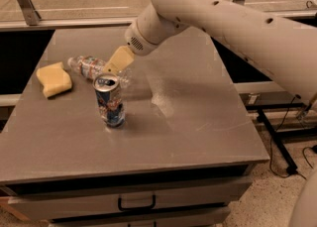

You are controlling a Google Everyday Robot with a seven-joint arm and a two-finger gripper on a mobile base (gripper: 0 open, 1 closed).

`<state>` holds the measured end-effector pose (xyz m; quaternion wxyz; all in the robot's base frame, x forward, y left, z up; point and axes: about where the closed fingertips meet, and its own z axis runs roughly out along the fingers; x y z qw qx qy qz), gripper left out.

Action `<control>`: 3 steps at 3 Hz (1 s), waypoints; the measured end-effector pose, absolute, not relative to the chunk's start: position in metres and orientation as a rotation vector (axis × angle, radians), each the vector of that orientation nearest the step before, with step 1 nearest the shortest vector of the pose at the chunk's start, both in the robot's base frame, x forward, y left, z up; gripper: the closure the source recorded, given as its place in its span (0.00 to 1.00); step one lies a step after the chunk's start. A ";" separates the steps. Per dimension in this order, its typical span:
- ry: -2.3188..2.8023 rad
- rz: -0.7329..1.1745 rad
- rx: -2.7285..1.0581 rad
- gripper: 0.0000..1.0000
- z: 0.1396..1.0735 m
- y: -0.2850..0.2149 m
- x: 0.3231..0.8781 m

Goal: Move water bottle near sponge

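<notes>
Already the water bottle lies on its side at about 10 o'clock on the desk. One end points toward the sponge, which sits just at the bottle's 8 o'clock with a narrow strip of bare desk between them. We judge the placing nearly done: the bottle looks near enough to the sponge, and what remains is backing away cleanly.

The jaws sit on the bottle's 3 o'clock end, low over the desk, with the arm reaching in from 2 o'clock. We cannot tell whether the jaws are spread or pinching the bottle, since only one tan face shows and the rest is hidden behind it.

Our worries start with the drink can. It stands upright just at the bottle's 5 o'clock, its rim overlapping the bottle in this view, so we cannot say whether they touch. A sideways retreat toward 5 o'clock could clip the tall, narrow can and topple it. The bottle itself is round and light, so it may roll toward 12 o'clock, away from the sponge. A lift with the bottle caught would drag it off again.
</notes>
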<state>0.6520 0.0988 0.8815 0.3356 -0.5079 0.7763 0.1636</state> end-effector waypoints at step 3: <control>1.973 0.277 -1.125 0.00 0.915 0.059 0.701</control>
